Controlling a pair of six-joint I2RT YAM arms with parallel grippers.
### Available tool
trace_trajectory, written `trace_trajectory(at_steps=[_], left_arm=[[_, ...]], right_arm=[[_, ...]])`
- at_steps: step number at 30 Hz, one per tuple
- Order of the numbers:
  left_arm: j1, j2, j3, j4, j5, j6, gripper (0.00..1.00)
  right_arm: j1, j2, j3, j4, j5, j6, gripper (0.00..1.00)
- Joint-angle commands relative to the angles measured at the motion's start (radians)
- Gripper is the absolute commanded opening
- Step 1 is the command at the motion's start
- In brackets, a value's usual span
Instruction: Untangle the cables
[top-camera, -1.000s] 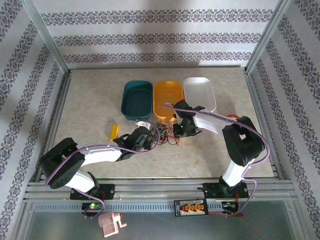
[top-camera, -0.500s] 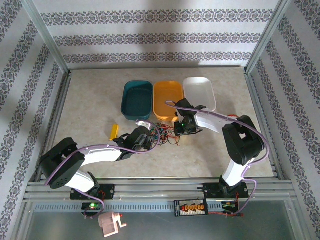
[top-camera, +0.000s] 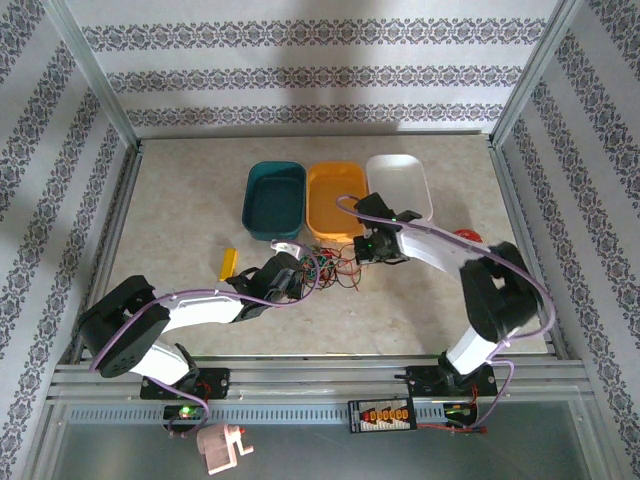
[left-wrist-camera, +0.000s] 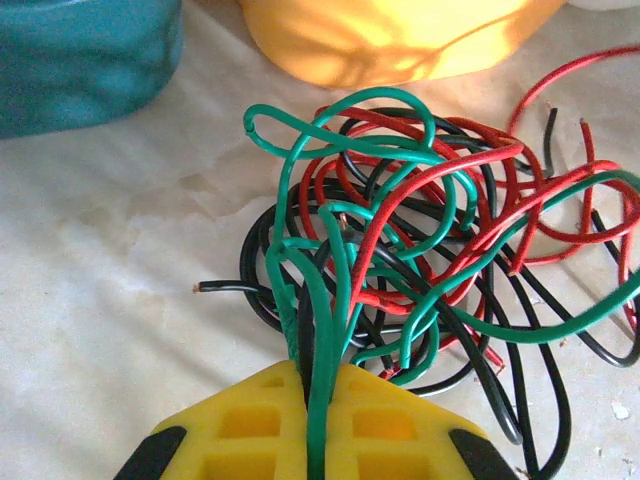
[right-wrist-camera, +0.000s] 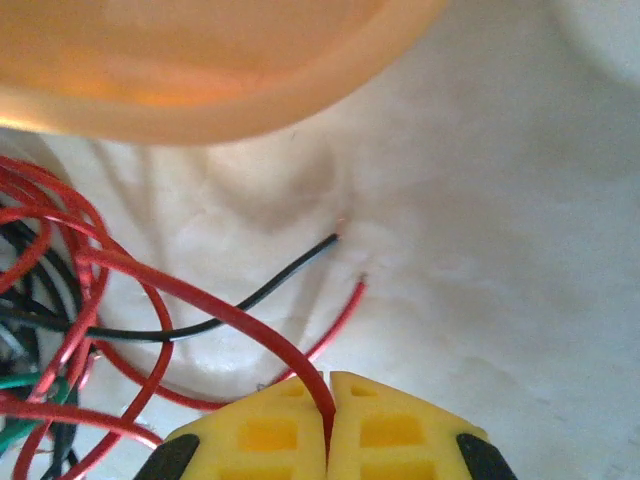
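Red cable (right-wrist-camera: 200, 303) beside the orange tub (right-wrist-camera: 180, 60) just got pinched by the right end effector (right-wrist-camera: 328, 385); left end effector (left-wrist-camera: 310, 372) keeps gripping a green cable (left-wrist-camera: 343, 280), so separating looks ready to start.

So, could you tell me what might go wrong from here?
The left gripper pinches several green strands at once, so pulling may drag the whole tangle along. The red cable in the right gripper loops back into that tangle; pulling apart could tighten knots. The orange bin sits close and could get nudged.
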Motion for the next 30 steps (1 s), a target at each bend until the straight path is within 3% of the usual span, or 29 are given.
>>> trace_trajectory(at_steps=[1,12,30], left_arm=[[0.015,-0.022,-0.022,-0.024,-0.046,-0.035,0.00],[0.045,-0.036,-0.050,-0.034,-0.053,-0.067,0.00],[0.061,-0.045,-0.083,-0.047,-0.061,-0.074,0.00]], right_arm=[[-0.037,-0.129,-0.026,-0.007,0.135,0.057,0.00],[-0.182,-0.423,-0.063,-0.008,0.245,0.148,0.00],[-0.466,-0.705,0.027,0.017,0.152,0.190,0.00]])
